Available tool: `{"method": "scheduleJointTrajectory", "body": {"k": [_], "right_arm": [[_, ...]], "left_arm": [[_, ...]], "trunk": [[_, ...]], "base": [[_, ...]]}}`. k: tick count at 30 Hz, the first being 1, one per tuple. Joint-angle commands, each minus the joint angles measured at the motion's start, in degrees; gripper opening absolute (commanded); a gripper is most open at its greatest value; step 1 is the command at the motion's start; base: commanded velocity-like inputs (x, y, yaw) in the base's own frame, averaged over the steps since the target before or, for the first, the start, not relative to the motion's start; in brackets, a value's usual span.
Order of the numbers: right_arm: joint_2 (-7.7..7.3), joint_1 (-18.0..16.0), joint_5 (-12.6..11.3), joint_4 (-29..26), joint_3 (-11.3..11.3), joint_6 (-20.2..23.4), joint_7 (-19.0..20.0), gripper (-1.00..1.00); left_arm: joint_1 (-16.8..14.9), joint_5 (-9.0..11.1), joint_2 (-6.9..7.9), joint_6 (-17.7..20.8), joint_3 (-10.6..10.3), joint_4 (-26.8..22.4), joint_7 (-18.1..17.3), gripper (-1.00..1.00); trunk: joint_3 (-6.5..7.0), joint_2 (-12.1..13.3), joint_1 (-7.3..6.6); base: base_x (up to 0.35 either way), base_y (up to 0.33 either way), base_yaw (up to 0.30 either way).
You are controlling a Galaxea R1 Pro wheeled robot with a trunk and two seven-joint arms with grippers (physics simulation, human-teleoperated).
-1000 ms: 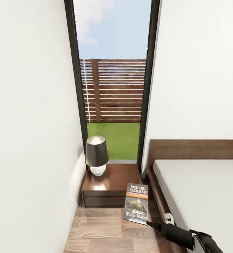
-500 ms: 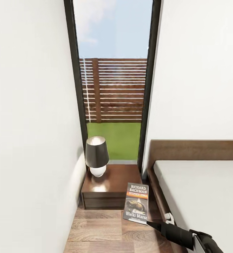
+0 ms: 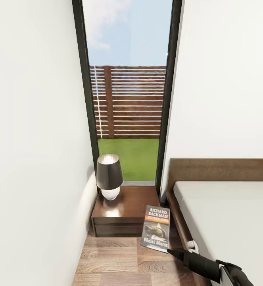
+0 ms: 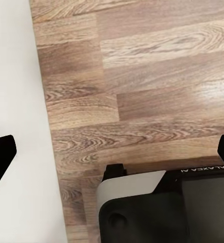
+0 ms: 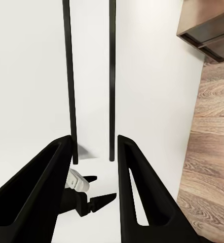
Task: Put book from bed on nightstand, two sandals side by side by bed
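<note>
The book point(image 3: 156, 229), pinched at its near edge by the right gripper point(image 3: 167, 250), hangs over the floor point(image 3: 107, 258) just right of the nightstand point(image 3: 125, 212). Transfer underway; next, carry it left over the top, clear of the lamp point(image 3: 109, 176).

The book point(image 3: 156, 229) is dark with an orange band, white letters and a grey picture. The nightstand point(image 3: 123, 209) is shiny dark brown. On it, at 10 o'clock from the book, the lamp point(image 3: 109, 176) has a black shade and a white base. The bed point(image 3: 226, 214) is light grey with a brown frame. The floor point(image 3: 115, 260) has brown wood planks. The fence point(image 3: 127, 102) has brown stripes over green grass point(image 3: 129, 157).
</note>
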Motion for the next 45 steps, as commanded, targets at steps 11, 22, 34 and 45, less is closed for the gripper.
{"method": "scheduleJointTrajectory", "body": {"k": [11,22,34,45], "right_arm": [[-0.02,0.0,-0.2,0.0,-0.6,0.4,0.1,-1.00],[-0.02,0.0,-0.2,0.0,-0.6,0.4,0.1,-1.00],[-0.02,0.0,-0.3,0.0,-0.6,0.4,0.1,-1.00],[-0.20,0.0,-0.1,-0.2,-0.6,0.9,0.3,-1.00]], "left_arm": [[0.0,0.6,0.02,0.3,-0.6,-0.1,0.4,1.00],[0.0,0.6,-0.15,0.3,-1.1,-0.1,0.5,1.00],[0.0,0.6,-0.54,0.3,-1.9,-0.1,0.5,1.00],[0.0,0.6,-0.59,0.4,-2.1,-0.1,0.5,1.00]], "trunk": [[-0.02,0.0,0.02],[-0.02,0.0,0.02],[-0.02,0.0,0.02],[-0.13,0.0,0.02]], "base": [[0.207,0.000,0.000],[0.300,0.000,0.000],[0.084,0.000,0.000],[0.011,0.000,0.015]]}}
